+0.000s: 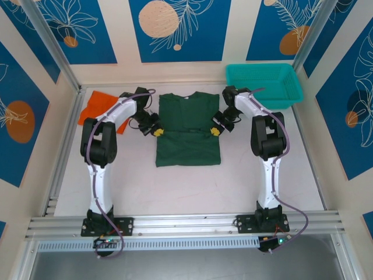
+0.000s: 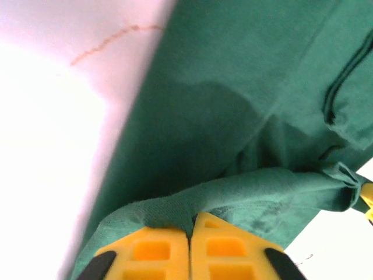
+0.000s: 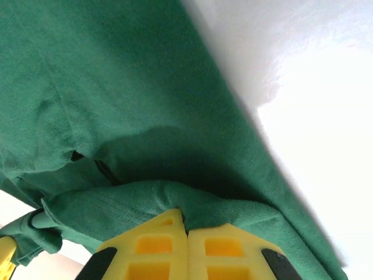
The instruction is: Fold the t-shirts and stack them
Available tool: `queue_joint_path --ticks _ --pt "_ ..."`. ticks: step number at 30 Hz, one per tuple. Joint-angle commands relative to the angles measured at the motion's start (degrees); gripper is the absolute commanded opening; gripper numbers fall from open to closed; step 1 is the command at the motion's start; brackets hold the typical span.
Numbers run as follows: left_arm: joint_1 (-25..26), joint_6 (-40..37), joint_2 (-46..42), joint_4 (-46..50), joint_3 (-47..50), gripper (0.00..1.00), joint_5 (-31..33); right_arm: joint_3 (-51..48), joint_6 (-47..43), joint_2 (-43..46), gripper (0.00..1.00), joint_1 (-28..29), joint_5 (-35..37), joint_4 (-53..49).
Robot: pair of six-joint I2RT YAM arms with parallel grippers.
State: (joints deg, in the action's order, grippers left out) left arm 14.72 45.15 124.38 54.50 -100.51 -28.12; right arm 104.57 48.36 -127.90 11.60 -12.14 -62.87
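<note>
Two shirts on the bench [image 1: 186,186]: the green t-shirt [image 1: 188,129] lies flat at mid-bench, collar toward the far wall, long axis running near to far. The orange t-shirt [image 1: 96,105] sits folded at the far left. Left pincer [image 1: 156,132] is clamped on the green t-shirt's left edge, right pincer [image 1: 215,131] clamped on its right edge, both arms stretched forward, wrists turned inward. Teal basket [image 1: 265,84] stands at the far right.

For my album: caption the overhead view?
Left gripper and right gripper pinch the green t-shirt by its edges; orange t-shirt lies aside.
</note>
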Motion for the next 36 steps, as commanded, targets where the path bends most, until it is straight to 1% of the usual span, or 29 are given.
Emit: queue_joint_path --ticks 1,2,3,4,5,6,7,8,10,12,14,15,16,18,19,21,23,26,28,32,36 --pt "-1.6 1.6 2.7 -0.2 -4.1 0.13 -1.8 2.1 0.8 -0.2 0.0 -0.6 0.7 -2.7" --pt "-1.7 1.9 3.0 -0.2 -5.4 0.18 -1.9 2.4 1.1 0.0 0.03 -0.8 0.3 -2.4" --pt "-1.8 1.8 3.3 0.2 -7.1 0.27 -2.1 2.8 1.2 0.3 0.07 -0.8 0.0 -2.4" --pt "-2.0 1.7 3.5 0.8 -8.8 0.33 -2.0 3.3 1.3 0.5 0.11 -0.9 -0.2 -2.7" --pt "-2.1 1.3 3.8 2.0 -10.9 0.4 -1.6 4.0 1.3 0.9 0.19 -0.9 0.1 -3.2" --pt "-2.2 0.6 3.9 3.5 -13.0 0.49 -0.7 4.1 1.5 1.6 0.27 -0.8 0.9 -3.5" --pt "-2.2 0.0 3.6 4.9 -14.7 0.6 0.5 3.8 1.7 2.8 0.31 -0.8 1.5 -3.4" --pt "-2.3 -0.7 3.2 6.0 -16.0 0.65 1.4 2.9 2.1 4.2 0.35 -0.8 2.0 -2.8" --pt "-2.3 -1.8 1.2 6.6 -16.2 0.68 2.6 0.2 3.2 7.6 0.41 -0.9 2.2 -0.9" --pt "-2.2 -2.6 -2.0 6.4 -13.8 0.7 4.4 -4.0 4.0 11.7 0.46 -0.9 2.0 2.2" --pt "-1.8 -2.7 -6.3 4.6 -9.0 0.7 6.4 -8.5 4.4 15.7 0.47 -0.7 2.5 5.3" --pt "-1.4 -2.6 -8.8 2.8 -5.4 0.69 6.7 -11.1 4.5 17.9 0.46 -0.5 2.8 6.9" --pt "-0.8 -2.7 -11.0 1.2 -2.5 0.66 6.5 -13.6 4.6 19.7 0.46 -0.2 2.7 8.2" --pt "1.5 -3.7 -14.7 -1.2 3.7 0.55 5.8 -20.0 4.9 23.8 0.42 1.3 0.8 12.9" --pt "2.8 -4.4 -15.8 -1.9 6.0 0.51 5.5 -22.7 5.0 25.1 0.4 2.1 -0.5 14.9" --pt "6.0 -5.9 -17.3 -2.9 10.5 0.42 3.9 -27.8 5.0 27.2 0.36 4.9 -2.0 17.8" --pt "8.7 -6.2 -17.5 -4.5 14.2 0.36 2.3 -31.7 5.3 28.1 0.33 7.5 -1.9 19.8" --pt "11.8 -5.4 -16.6 -7.5 18.2 0.35 1.4 -36.8 7.5 27.5 0.28 10.3 -2.4 24.2" --pt "13.1 -5.9 -15.3 -8.7 19.4 0.33 2.9 -38.3 8.6 26.1 0.27 11.6 -2.0 26.3" --pt "13.4 -8.6 -12.0 -9.3 21.6 0.31 6.6 -39.5 8.8 22.1 0.22 12.2 -0.1 28.7" --pt "13.4 -12.5 -10.2 -8.2 24.4 0.29 10.2 -40.8 7.6 20.6 0.21 12.1 1.9 28.8"
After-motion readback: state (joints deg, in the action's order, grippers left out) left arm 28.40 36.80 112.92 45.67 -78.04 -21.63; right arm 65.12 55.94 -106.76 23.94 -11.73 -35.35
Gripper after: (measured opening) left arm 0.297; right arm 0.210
